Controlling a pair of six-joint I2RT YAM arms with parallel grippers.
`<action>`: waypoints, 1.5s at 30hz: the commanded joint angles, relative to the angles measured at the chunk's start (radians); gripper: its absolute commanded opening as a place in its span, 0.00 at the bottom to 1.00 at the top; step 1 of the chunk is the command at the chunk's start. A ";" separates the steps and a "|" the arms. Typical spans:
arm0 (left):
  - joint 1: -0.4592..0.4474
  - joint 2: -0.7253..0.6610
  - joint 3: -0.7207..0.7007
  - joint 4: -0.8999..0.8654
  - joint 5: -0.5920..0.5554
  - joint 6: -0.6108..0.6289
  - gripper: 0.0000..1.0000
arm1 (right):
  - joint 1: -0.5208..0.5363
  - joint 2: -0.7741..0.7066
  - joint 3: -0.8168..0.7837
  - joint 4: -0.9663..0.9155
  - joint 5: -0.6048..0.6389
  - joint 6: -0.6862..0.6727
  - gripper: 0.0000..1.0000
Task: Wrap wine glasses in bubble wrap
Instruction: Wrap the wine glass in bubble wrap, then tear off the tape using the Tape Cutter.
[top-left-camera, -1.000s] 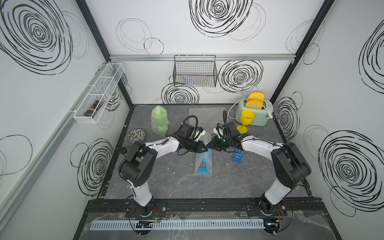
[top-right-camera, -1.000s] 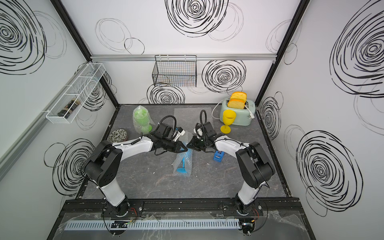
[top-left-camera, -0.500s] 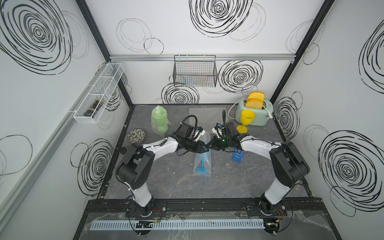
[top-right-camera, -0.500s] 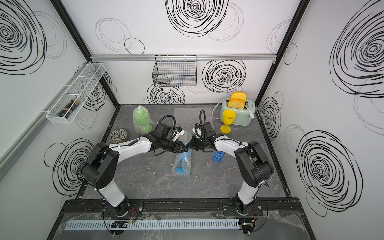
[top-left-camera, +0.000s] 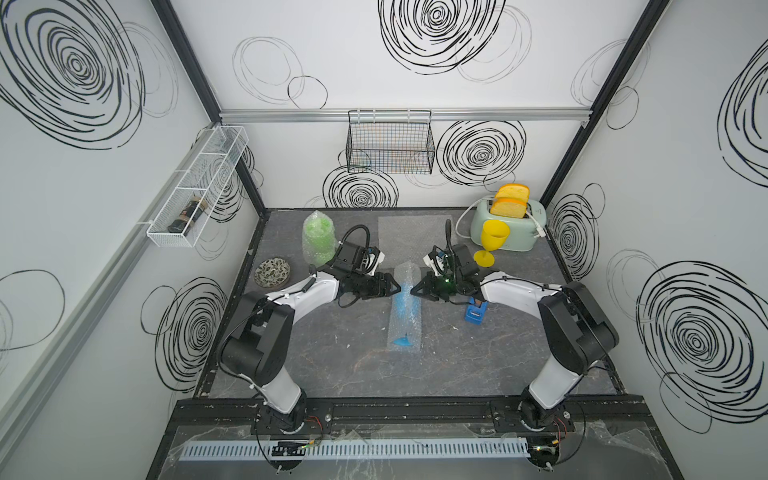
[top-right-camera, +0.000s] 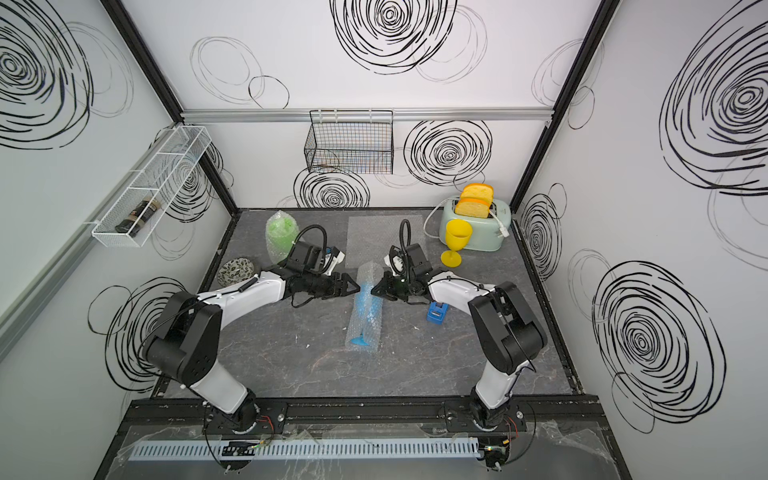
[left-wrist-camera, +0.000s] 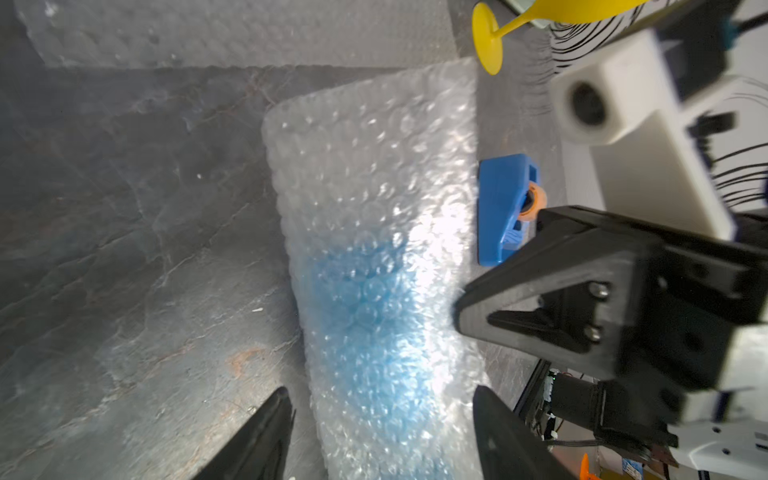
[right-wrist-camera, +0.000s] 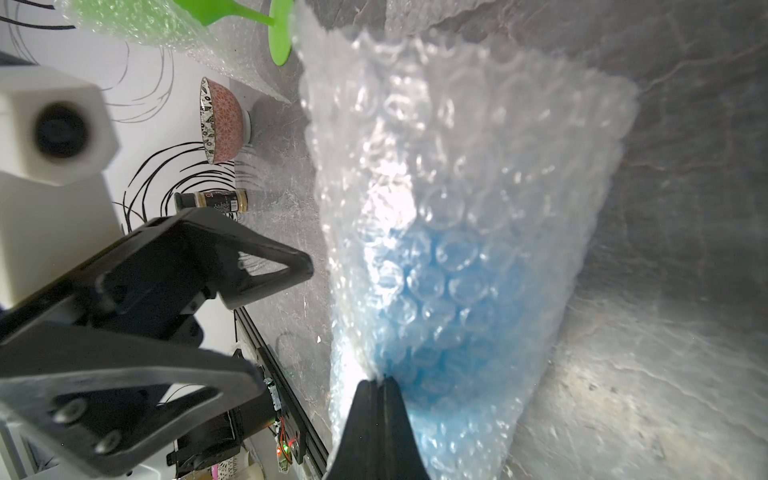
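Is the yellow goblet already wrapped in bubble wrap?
No, the yellow goblet stands upright and bare next to the toaster, with nothing covering it.

wine glasses (top-right-camera: 457, 237): 3 – green glass (top-left-camera: 318, 227) 11 o'clock, blue glass (top-left-camera: 402, 306) centre, yellow glass (top-left-camera: 493, 239) 1 o'clock | bubble wrap (top-left-camera: 411, 235): 3 sheets | toaster (top-left-camera: 519, 243): 1 | toast slices (top-left-camera: 510, 201): 2 | bowl (top-left-camera: 273, 272): 1 | tape dispenser (top-left-camera: 476, 313): 1 | wire baskets (top-left-camera: 390, 143): 2 | spice jar (top-left-camera: 186, 216): 1
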 joint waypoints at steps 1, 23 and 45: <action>-0.014 0.056 0.037 0.001 0.031 -0.027 0.77 | 0.001 0.021 -0.013 -0.023 0.015 0.001 0.00; -0.035 0.146 0.065 0.043 0.111 -0.045 0.83 | 0.010 0.015 -0.007 -0.025 0.012 0.001 0.00; -0.035 0.216 0.032 0.013 0.009 -0.020 0.75 | -0.431 -0.449 -0.256 -0.296 0.048 -0.169 0.46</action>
